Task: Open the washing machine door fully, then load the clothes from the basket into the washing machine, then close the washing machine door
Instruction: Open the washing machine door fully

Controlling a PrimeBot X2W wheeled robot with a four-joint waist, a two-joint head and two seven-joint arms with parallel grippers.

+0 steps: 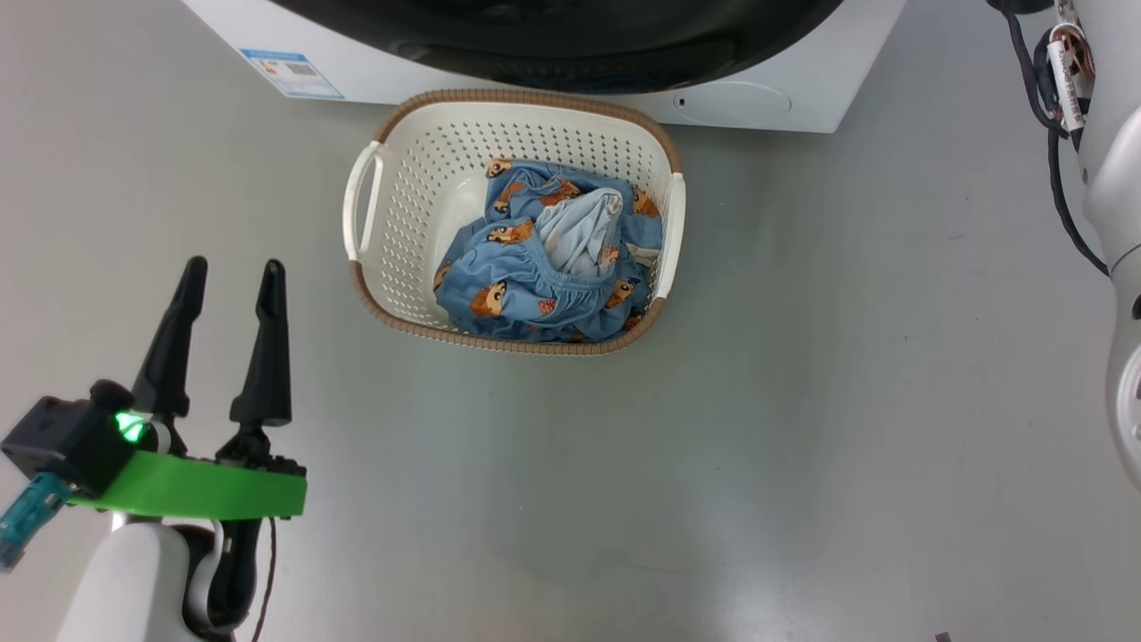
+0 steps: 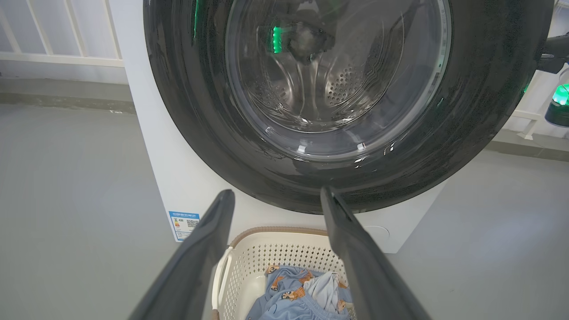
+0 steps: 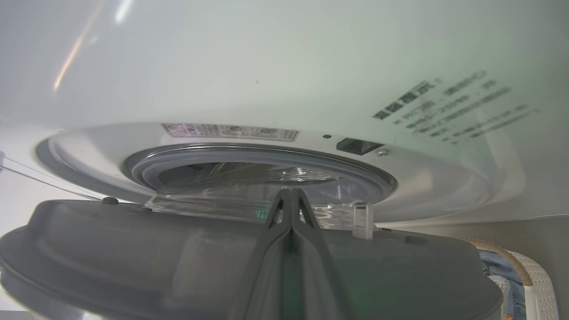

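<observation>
- The left pincer (image 1: 233, 266) is spread wide with nothing between its fingers. It hangs over the grey floor (image 1: 802, 446), to the near left of the basket (image 1: 419, 223) and apart from it, pointing toward the machine.
- The right pincer (image 3: 291, 192) has its two fingers pressed flat together and grips nothing. They reach across the grey inner face of the door (image 3: 111, 253) toward its clear bowl window; whether they touch it I cannot tell.
- The door stands ajar, with a gap between it and the white machine (image 3: 284, 66). The grey rubber ring (image 3: 249, 153) shows through that gap.
- The basket sits on the floor just in front of the machine, its far rim under the door's lower edge.
- The clothes (image 1: 535, 267) lie bundled in the right half of the basket.
- A blue label (image 1: 290, 73) is stuck low on the machine's left.
</observation>
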